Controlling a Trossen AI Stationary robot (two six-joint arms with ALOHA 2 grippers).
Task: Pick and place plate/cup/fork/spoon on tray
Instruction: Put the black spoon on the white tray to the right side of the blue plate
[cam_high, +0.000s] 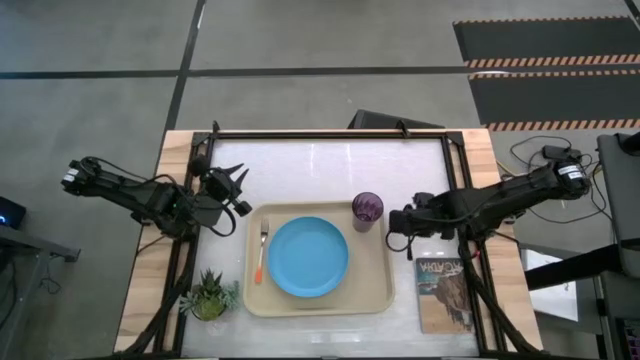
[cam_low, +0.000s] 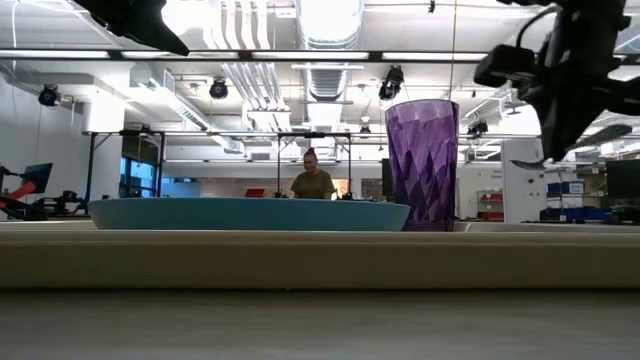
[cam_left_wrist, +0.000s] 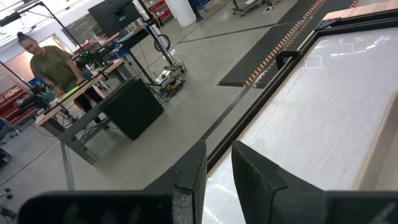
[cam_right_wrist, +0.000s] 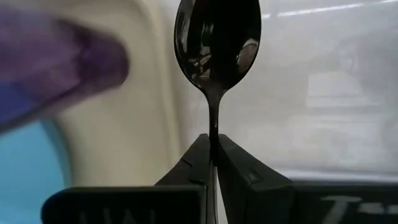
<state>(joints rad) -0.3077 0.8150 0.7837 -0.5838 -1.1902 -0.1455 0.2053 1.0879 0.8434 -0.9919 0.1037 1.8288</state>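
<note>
The white-topped table (cam_high: 330, 165) with pale wooden side strips carries a large cream-beige rectangular tray (cam_high: 378, 290) near its front edge, a small green potted plant (cam_high: 209, 296) at the front-left corner, and a printed book (cam_high: 443, 293) front-right.

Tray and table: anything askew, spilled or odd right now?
Nothing stands out. The plate, fork and upright cup sit neatly on the tray. The spoon is clamped straight in the right claw, beside the tray's right edge.

Blue plate (cam_high: 308, 257), purple cup (cam_high: 367, 211)
</note>
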